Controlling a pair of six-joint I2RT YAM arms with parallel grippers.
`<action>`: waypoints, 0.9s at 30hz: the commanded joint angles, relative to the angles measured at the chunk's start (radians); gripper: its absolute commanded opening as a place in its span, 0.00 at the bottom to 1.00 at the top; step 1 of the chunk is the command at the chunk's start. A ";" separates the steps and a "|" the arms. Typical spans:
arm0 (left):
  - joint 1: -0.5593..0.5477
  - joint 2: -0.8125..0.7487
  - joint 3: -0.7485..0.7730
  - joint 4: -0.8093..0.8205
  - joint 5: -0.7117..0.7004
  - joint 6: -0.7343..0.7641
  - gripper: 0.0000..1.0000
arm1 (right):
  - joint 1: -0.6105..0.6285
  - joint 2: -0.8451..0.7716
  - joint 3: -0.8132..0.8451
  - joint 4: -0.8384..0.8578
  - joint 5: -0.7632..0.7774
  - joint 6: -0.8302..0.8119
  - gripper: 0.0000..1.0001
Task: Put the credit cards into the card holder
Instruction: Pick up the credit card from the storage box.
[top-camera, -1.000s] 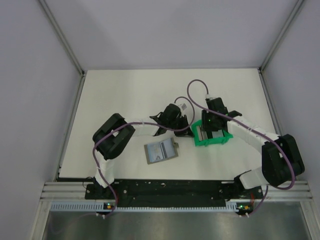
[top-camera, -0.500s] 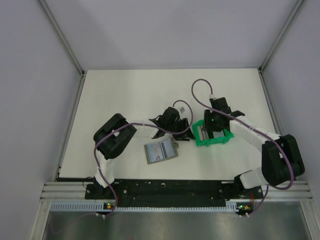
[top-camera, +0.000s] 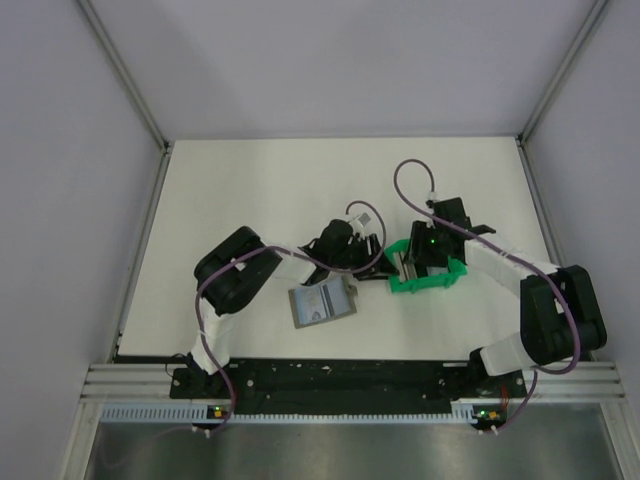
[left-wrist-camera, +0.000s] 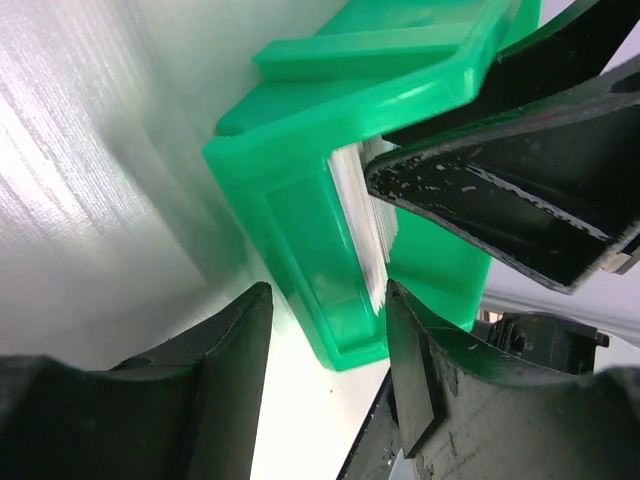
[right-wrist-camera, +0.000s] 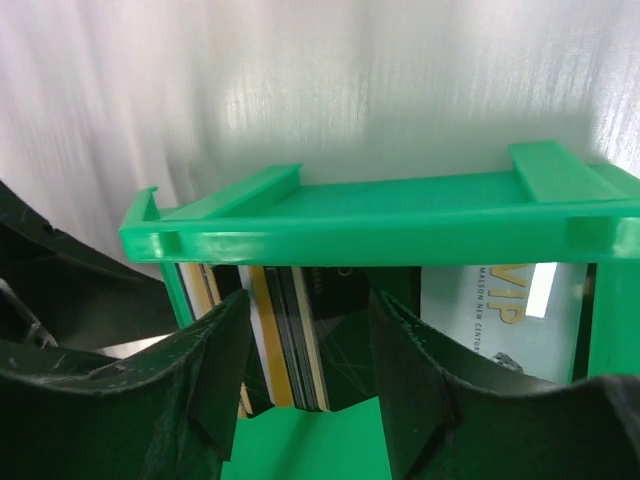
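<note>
Several credit cards (right-wrist-camera: 300, 335) stand on edge in a stack inside the bright green frame (right-wrist-camera: 380, 230), and a pale one (right-wrist-camera: 500, 300) with gold lettering leans at the right. My right gripper (right-wrist-camera: 310, 370) hangs open over the stack, one finger on each side. The left gripper (left-wrist-camera: 330, 340) is open too, its fingers either side of the green frame's corner (left-wrist-camera: 300, 220), where the cards' white edges (left-wrist-camera: 365, 215) show. The card holder (top-camera: 322, 302) lies flat near the front, left of the frame, with nothing touching it.
A purple cable (top-camera: 410, 180) loops above the right arm (top-camera: 500, 265). The left arm (top-camera: 240, 270) bends across the middle. In the left wrist view, a right-gripper finger (left-wrist-camera: 500, 200) sits close over the frame. White walls enclose the table (top-camera: 250, 180).
My left gripper has opened from shut and slid right to the green frame's corner. The right gripper has opened wider and shifted a little right over the cards.
</note>
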 joint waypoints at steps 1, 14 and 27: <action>0.001 0.034 -0.020 0.148 0.035 -0.043 0.53 | -0.011 0.007 -0.036 0.063 -0.068 0.006 0.53; 0.002 0.013 -0.106 0.230 0.034 -0.077 0.36 | -0.012 0.010 -0.075 0.106 -0.171 0.002 0.54; 0.010 -0.058 -0.176 0.172 0.020 -0.043 0.41 | -0.012 -0.024 -0.038 0.082 -0.186 -0.006 0.56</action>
